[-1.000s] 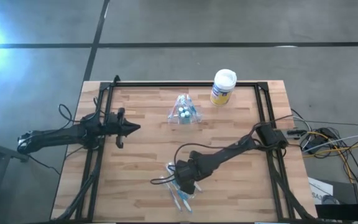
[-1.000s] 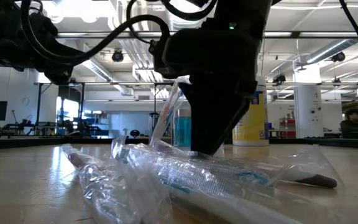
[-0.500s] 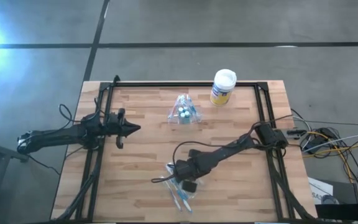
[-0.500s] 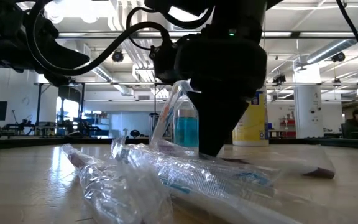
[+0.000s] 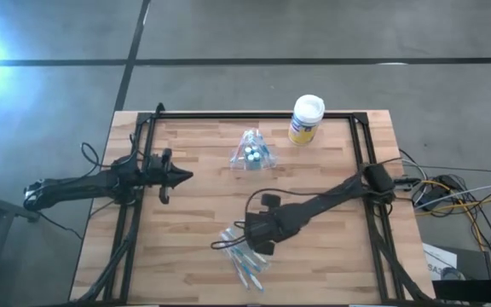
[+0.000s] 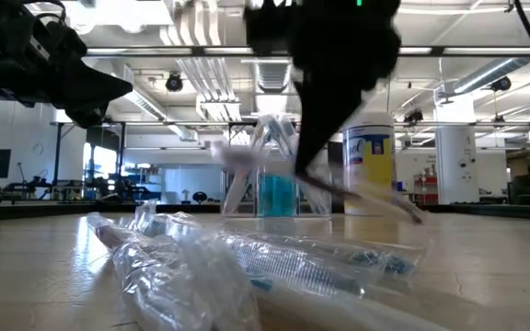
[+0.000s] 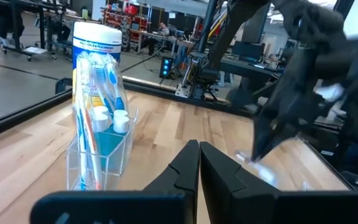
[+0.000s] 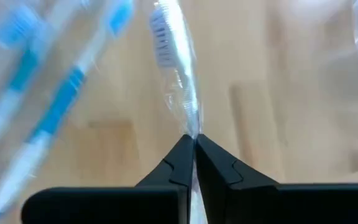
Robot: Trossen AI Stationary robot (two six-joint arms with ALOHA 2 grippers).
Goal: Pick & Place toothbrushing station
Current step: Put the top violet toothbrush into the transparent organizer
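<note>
The toothbrushing station (image 5: 252, 152), a clear cup holding toothbrushes and white-capped tubes, stands upright at the table's far middle and also shows in the left wrist view (image 7: 98, 146). Loose toothbrushes in clear wrappers (image 5: 245, 260) lie in a pile near the front edge (image 6: 247, 267). Above that pile my right gripper (image 5: 250, 240) is shut on one wrapped toothbrush (image 8: 169, 68). My left gripper (image 5: 183, 176) waits shut over the table's left part, holding nothing. My right gripper pinches the wrapped toothbrush's handle (image 8: 193, 132) between its two fingers, wrapper and all, some way below the bristle head (image 8: 160, 31). The fingers come from above and lie across it. The toothbrush (image 6: 375, 198) hangs tilted, clear of the pile.
A yellow canister with a white lid (image 5: 306, 119) stands at the far edge, right of the station. A black frame (image 5: 254, 117) runs round the tabletop. Bare wood lies between the station and the pile.
My right gripper has shut on one wrapped toothbrush in the pile and risen with it. That toothbrush now hangs slanted above the table, clear of the others, which stay where they were.
</note>
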